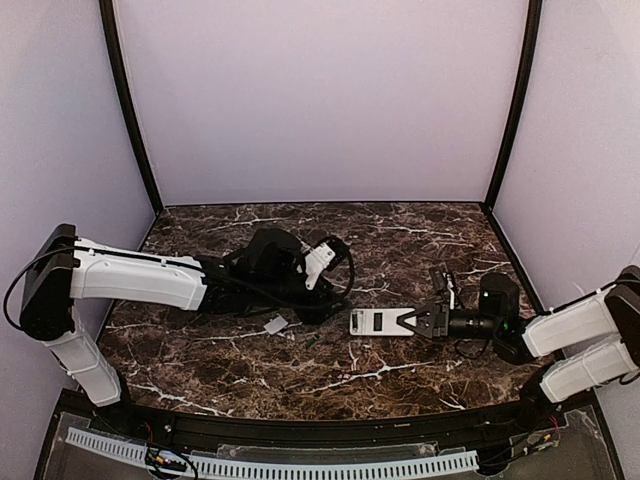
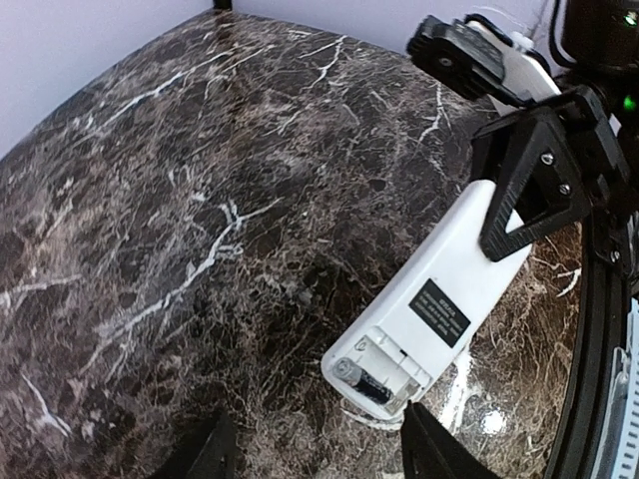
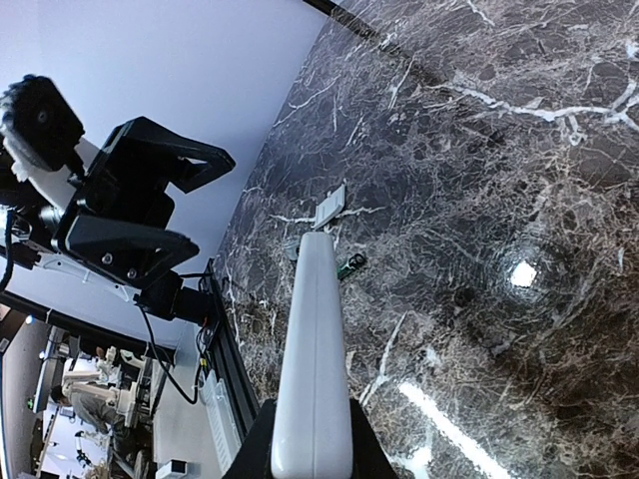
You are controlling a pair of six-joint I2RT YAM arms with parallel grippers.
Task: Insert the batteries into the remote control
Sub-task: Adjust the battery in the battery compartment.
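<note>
– what lies nearest your bases?
– a loose battery point(image 1: 312, 340), a small dark sliver on the marble surface point(image 1: 220, 370); just left of it is a pale flat cover point(image 1: 275, 324); both sit near the open end of the remote control point(image 1: 380, 321), neither touching it.
– and the remote itself?
– it lies right of centre, white back up, its length running left to right; my right fingers point(image 3: 364, 459) are closed on its right end, one to each side of it; whether it rests on the surface or hangs just above it, i cannot tell.
– is anything loaded?
– the compartment point(image 2: 377, 371) at the free end is uncovered; one loaded battery point(image 2: 361, 381), dark with a silvery tip, lies along its outer side; the slot beside it shows bare white.
– and your other arm?
– farther back, my left fingers point(image 2: 439, 451) are spread wide and hold nothing; they hang over the surface, behind and to the left of the remote's open end, apart from it; from that wrist, the open end shows between the two tips.
</note>
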